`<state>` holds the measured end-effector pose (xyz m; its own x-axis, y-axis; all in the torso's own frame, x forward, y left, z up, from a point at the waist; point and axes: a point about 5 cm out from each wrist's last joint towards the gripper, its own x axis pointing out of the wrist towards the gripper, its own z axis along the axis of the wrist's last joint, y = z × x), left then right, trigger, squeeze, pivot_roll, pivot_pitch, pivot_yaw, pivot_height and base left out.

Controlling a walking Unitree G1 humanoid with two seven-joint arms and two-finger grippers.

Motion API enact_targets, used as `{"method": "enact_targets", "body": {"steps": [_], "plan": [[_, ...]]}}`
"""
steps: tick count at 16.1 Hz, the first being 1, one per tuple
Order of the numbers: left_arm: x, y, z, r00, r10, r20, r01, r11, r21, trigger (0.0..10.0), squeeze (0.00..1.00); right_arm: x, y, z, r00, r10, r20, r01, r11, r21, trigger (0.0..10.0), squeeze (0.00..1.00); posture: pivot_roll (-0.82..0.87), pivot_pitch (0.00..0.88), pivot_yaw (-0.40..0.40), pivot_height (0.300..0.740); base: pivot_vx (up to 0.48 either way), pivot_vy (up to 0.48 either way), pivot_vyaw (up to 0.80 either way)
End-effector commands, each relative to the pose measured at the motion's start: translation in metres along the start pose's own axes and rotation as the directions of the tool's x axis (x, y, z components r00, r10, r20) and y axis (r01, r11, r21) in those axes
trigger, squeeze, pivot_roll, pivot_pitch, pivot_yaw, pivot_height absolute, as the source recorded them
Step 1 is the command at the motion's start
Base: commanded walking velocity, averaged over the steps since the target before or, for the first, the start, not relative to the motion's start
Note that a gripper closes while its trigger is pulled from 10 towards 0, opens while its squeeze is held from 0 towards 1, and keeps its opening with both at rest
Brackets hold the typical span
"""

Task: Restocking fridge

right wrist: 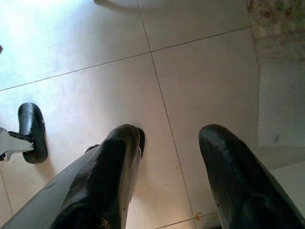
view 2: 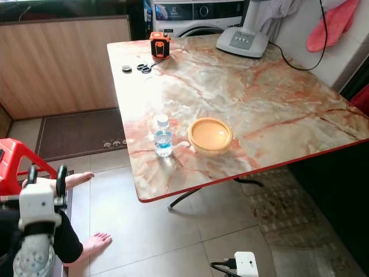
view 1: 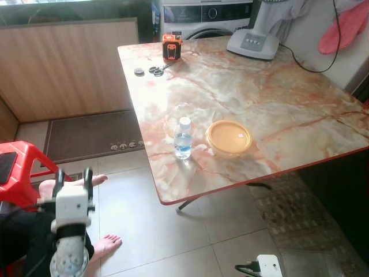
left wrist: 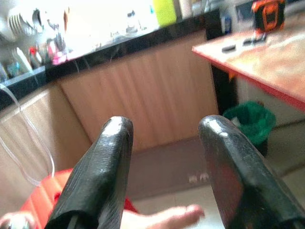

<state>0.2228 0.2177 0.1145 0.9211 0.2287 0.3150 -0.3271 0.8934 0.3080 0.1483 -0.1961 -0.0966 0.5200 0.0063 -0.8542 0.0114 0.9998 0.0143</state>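
Note:
A small clear water bottle [view 1: 183, 138] with a white cap stands upright near the front left edge of the marble-patterned table [view 1: 277, 109]. Beside it, to the right, sits a round orange lidded container [view 1: 229, 137]. My left gripper [view 1: 73, 174] is raised low at the left, well short of the table, open with nothing between its fingers [left wrist: 112, 157]. The right gripper [right wrist: 169, 131] hangs open over pale floor tiles, holding nothing.
A person sits at the left with bare feet [view 1: 106, 245] by a red stool [view 1: 20, 167]. An orange tape measure [view 1: 172, 46] and a white appliance base [view 1: 252, 43] are on the table's far side. My right gripper is above the floor.

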Motion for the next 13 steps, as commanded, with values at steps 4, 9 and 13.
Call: {"method": "enact_targets", "body": {"steps": [4,9,13], "plan": [[0.024,-0.018,0.038,0.986,-0.137,0.098,0.140,0.990,-0.029,10.0,0.00,-0.001,-0.004,-0.003,1.000,-0.009,-0.016,0.009,1.000,-0.010,10.0,0.00,0.00,0.104,-0.089,0.740,0.000,0.000,0.00],[0.047,-0.045,0.088,0.919,-0.328,0.218,0.349,0.935,-0.065,10.0,0.00,-0.001,-0.005,-0.003,1.000,-0.011,-0.013,0.011,1.000,-0.004,10.0,0.00,0.00,0.103,-0.090,0.740,0.000,0.000,0.00],[0.059,-0.060,0.114,0.897,-0.351,0.270,0.396,0.908,-0.135,10.0,0.00,-0.001,-0.004,-0.002,1.000,-0.015,0.007,0.015,1.000,0.026,10.0,0.00,0.00,0.106,-0.089,0.740,0.000,0.000,0.00]]}}
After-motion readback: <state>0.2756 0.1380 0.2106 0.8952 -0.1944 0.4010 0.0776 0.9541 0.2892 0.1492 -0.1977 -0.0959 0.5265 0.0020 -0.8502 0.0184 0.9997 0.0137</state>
